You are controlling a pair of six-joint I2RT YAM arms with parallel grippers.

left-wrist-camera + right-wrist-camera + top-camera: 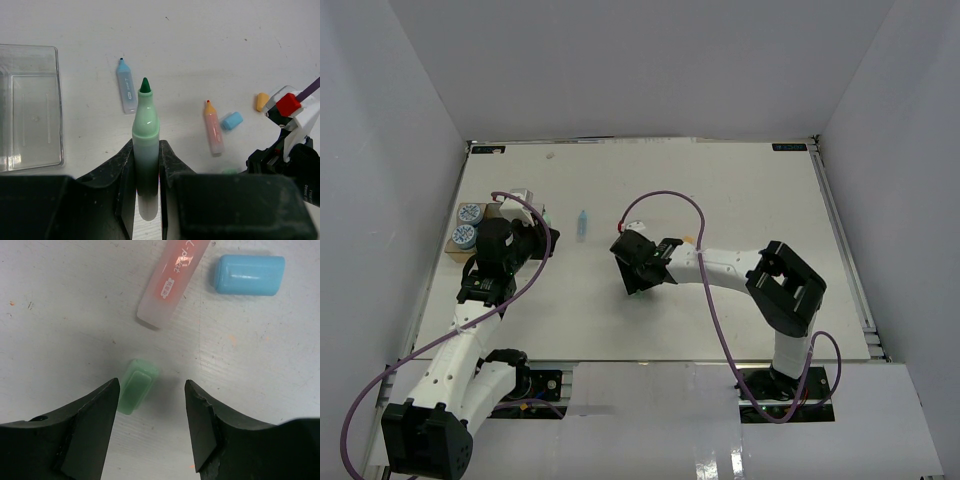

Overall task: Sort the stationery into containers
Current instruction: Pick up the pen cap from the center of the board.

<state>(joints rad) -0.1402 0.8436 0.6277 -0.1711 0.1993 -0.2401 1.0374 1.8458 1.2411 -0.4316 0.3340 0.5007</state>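
My left gripper [146,146] is shut on an uncapped mint-green marker [145,120], tip pointing away, held above the table near the left bins [535,240]. My right gripper [151,387] is open and low over the table, with a small green cap [136,385] lying close to its left finger [95,415]. A pink marker [172,277] and a blue cap [249,274] lie just beyond it. A blue marker [126,86] lies alone [583,224]. Two blue-and-white rolls [468,223] sit in the tan bin [490,211]. A clear bin [30,120] looks empty.
An orange cap [262,101] lies beyond the right gripper's wrist [287,130]. The bins stand in a row at the table's left edge by the left wall [430,200]. A purple cable [670,195] loops above the right arm.
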